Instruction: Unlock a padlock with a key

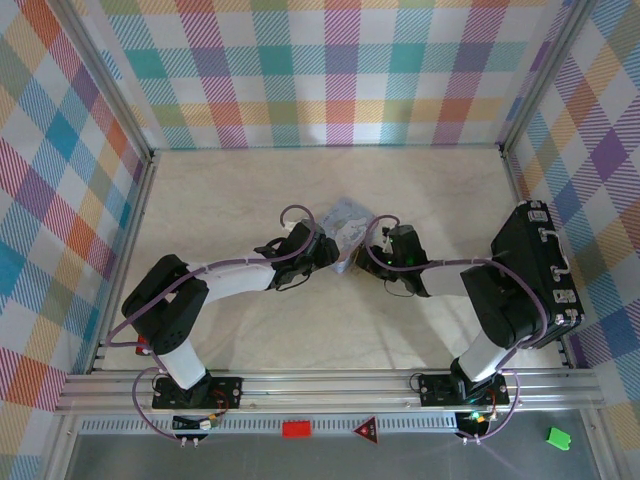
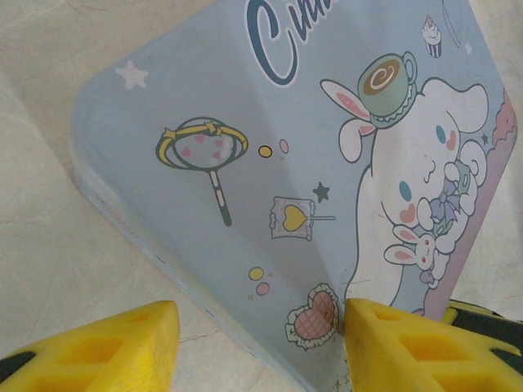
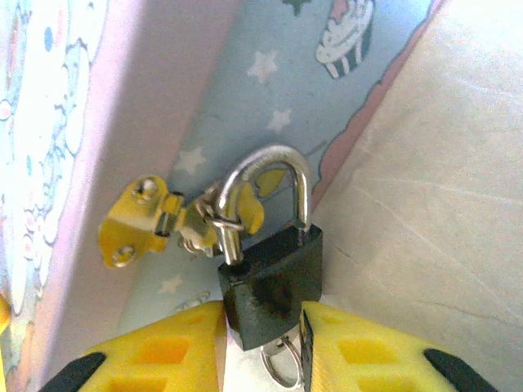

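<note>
My right gripper (image 3: 263, 320) is still part open at the padlock (image 3: 274, 282), my left gripper (image 2: 261, 327) seemingly clamps the tin (image 2: 245, 106); next, the key at the ring (image 3: 282, 369) needs turning.

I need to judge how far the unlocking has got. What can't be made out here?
- Key: in the right wrist view a ring shows under the padlock; any key is hidden by its body and the bottom edge.
- Shackle: locked or released, unclear.
- Top view: the right gripper hides the padlock.
- Left wrist view: the tin is cut off by the top and bottom edges.
</note>
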Motion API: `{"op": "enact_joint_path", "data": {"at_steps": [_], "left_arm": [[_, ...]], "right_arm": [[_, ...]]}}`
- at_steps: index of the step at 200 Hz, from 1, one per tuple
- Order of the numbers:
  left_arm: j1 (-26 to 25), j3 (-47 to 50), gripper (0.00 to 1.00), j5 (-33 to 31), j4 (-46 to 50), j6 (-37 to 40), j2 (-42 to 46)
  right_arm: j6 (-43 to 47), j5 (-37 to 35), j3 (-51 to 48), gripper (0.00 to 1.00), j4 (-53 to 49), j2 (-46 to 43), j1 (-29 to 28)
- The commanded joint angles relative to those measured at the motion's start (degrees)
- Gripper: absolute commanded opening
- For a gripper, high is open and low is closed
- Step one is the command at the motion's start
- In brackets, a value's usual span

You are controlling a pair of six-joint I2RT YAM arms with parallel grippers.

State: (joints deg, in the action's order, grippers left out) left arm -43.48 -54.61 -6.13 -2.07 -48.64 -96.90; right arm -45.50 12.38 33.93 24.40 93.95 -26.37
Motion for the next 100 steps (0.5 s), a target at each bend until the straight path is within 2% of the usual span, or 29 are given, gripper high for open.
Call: {"op": "enact_joint_path", "data": {"at_steps": [1, 37, 76, 100], "left_arm": [[-0.6, 1.8, 0.55, -1.0, 8.0, 0.2, -0.6], [-0.6, 1.8, 0.55, -0.9, 8.2, 0.2, -0.6], [-0.6, 1.8, 0.55, -1.0, 8.1, 0.2, -0.5], [-0.5, 1.8, 0.55, -0.9, 8.2, 0.4, -0.5]], "right_arm": [[-0.9, -0.4, -2.3, 0.29, 4.3, -1.1, 0.4], [-1.3, 1.3, -2.6, 0.32, 5.5, -0.6, 1.2], [-1.0, -3.2, -2.3, 0.32, -0.5, -2.0, 1.2], [-0.2, -1.7, -2.1, 0.32, 0.0, -2.3, 1.2]]}}
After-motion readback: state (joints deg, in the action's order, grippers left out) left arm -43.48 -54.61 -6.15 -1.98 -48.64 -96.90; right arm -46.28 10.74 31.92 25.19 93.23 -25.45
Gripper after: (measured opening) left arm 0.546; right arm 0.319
